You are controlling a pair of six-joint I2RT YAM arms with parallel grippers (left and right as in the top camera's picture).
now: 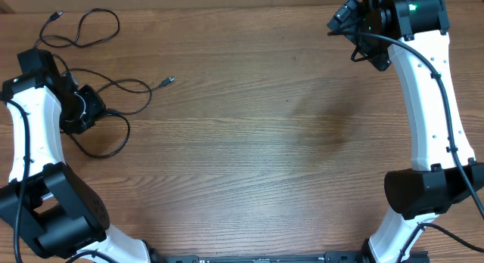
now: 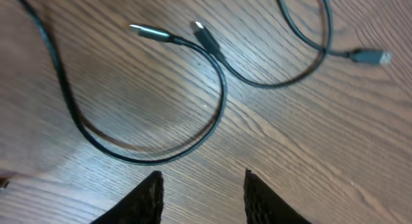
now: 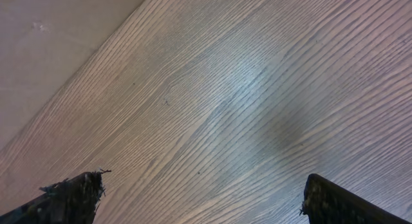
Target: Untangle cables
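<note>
The cables (image 1: 125,82) lie in loose loops at the overhead frame's upper left. The left gripper (image 2: 201,180) hovers above them, jaws partly apart and empty. The right gripper (image 3: 205,179) gapes wide at upper right. The next move probably calls for grasping one cord.

The desk (image 1: 265,142) is matt, grained wood; the cables (image 2: 223,92) look smooth black plastic, their plugs (image 2: 149,32) silvery metal.
</note>
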